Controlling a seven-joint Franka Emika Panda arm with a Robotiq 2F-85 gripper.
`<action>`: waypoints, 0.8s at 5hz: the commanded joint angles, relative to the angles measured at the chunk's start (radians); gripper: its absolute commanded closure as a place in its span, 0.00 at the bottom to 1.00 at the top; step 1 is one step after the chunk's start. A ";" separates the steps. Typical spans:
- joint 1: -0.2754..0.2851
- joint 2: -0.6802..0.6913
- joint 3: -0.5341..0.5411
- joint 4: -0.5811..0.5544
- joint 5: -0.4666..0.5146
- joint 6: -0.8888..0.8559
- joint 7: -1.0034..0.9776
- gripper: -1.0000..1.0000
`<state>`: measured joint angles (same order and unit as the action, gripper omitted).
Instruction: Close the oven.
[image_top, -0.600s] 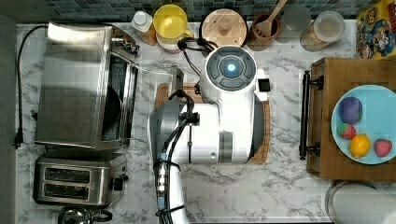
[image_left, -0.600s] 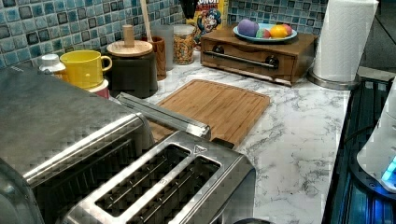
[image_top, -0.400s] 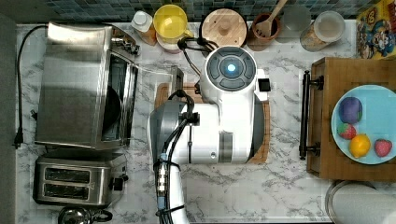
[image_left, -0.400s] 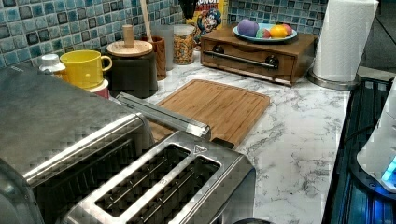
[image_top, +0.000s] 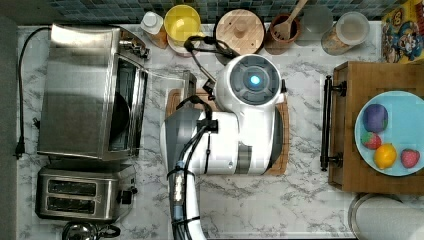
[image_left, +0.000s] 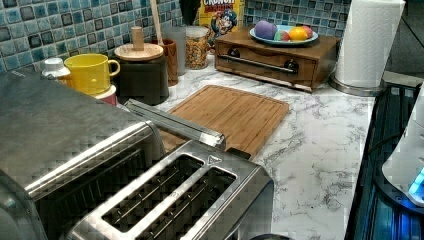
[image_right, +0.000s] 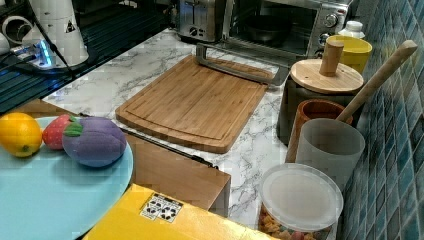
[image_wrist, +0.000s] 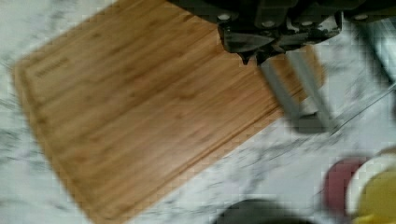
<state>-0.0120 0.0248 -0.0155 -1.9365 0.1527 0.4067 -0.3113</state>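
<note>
The large boxy stainless-steel toaster oven (image_top: 80, 90) stood at the top view's left on the white marble counter (image_top: 300, 200), just beside the smaller two-slot steel toaster (image_top: 80, 192). Its glass-paned door hung dropped open and lay about level, with the steel bar handle (image_right: 240, 67) reaching over the near edge of the bamboo cutting board (image_right: 195, 100). The dark interior was open to the room.

The robot's black gripper (image_wrist: 252, 56) hovered above the board, near one end of that handle. The claw was nearly shut.

The door would likely handle as a stiff, hinged, fairly light panel, though the glass called for a gentle close, not a slam. The smooth steel bar looked slippery (a push from under it would probably serve better than a pinch). The best hold seemed to be the bar's middle, so the door would swing up evenly. The oven's weight should keep it from sliding.
</note>
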 joint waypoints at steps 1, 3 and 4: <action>-0.055 -0.051 -0.060 -0.284 0.344 0.259 -0.542 1.00; -0.034 -0.014 -0.089 -0.327 0.707 0.232 -0.902 1.00; -0.037 0.014 -0.065 -0.341 0.796 0.234 -1.012 1.00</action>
<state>-0.0645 0.0587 -0.1097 -2.2773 0.8589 0.6504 -1.2188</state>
